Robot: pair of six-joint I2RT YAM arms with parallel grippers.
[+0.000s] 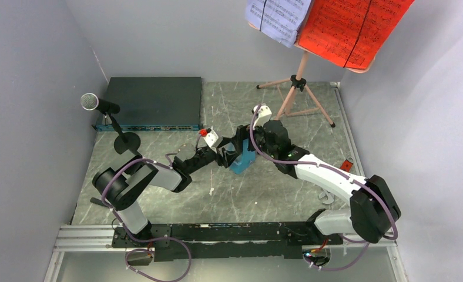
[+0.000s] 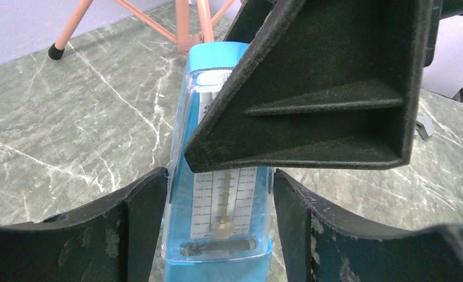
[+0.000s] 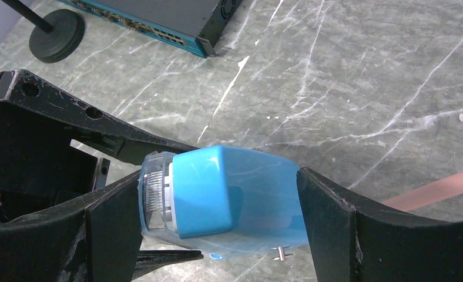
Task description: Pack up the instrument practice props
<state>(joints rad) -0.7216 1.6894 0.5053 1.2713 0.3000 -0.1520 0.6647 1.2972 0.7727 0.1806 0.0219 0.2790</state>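
Note:
The blue pyramid metronome [image 1: 242, 158] stands mid-table with a clear front cover [image 2: 220, 194]. My left gripper [image 1: 226, 155] reaches in from the left, and its jaws are open at the cover's two sides low down [image 2: 220, 182]. My right gripper [image 1: 248, 145] comes from above, and its jaws close on the front and back near the top [image 3: 217, 179]. The metronome's blue cap shows in the right wrist view [image 3: 229, 194]. The microphone [image 1: 89, 101] stands on its round base [image 1: 126, 142] at the left. The pink music stand [image 1: 299, 82] at the back holds a red sheet [image 1: 352, 29] and a lavender sheet [image 1: 279, 14].
A large flat black electronics box [image 1: 153, 101] lies at the back left, behind the microphone. A small red object [image 1: 346, 165] lies by the right wall. Grey walls close in the table on the left, back and right. The stand's pink legs [image 2: 185, 17] spread behind the metronome.

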